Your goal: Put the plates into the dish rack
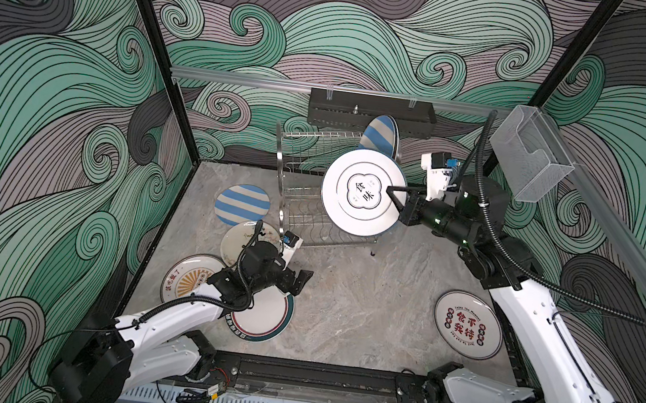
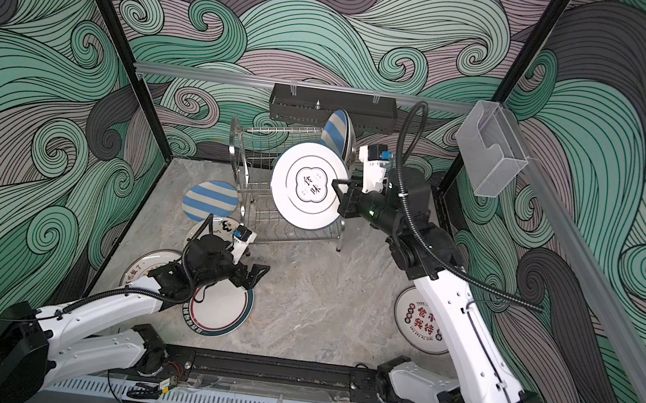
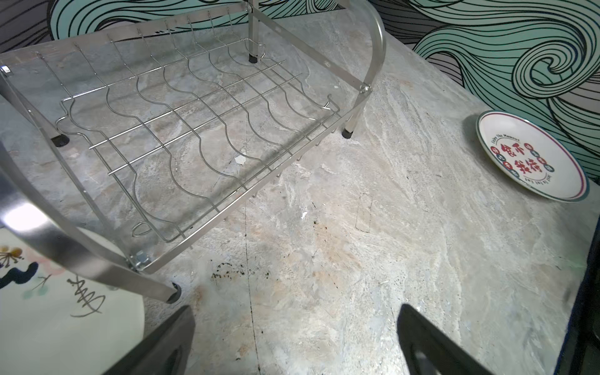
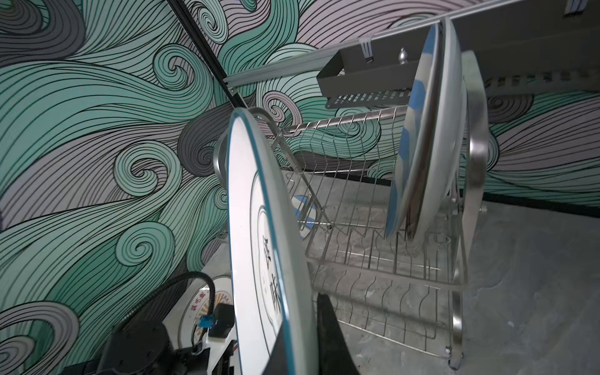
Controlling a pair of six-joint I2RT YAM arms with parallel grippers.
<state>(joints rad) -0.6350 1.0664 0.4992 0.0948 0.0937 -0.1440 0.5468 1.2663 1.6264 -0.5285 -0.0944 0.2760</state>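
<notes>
Right gripper (image 1: 391, 191) clamps white plate (image 1: 338, 200) by rim, on edge over rack (image 1: 307, 146): stiff, glazed, probably slippery and breakable, so rim hold suits; left gripper (image 1: 302, 281) gapes empty.

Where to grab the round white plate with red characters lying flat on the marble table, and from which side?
Probably its rim, on the edge facing the table's middle. The plate lies flat, face up; its flared rim appears to lift off the marble table, leaving room for a finger beneath. The opposite edge sits close to the wall, so that side looks cramped.
</notes>
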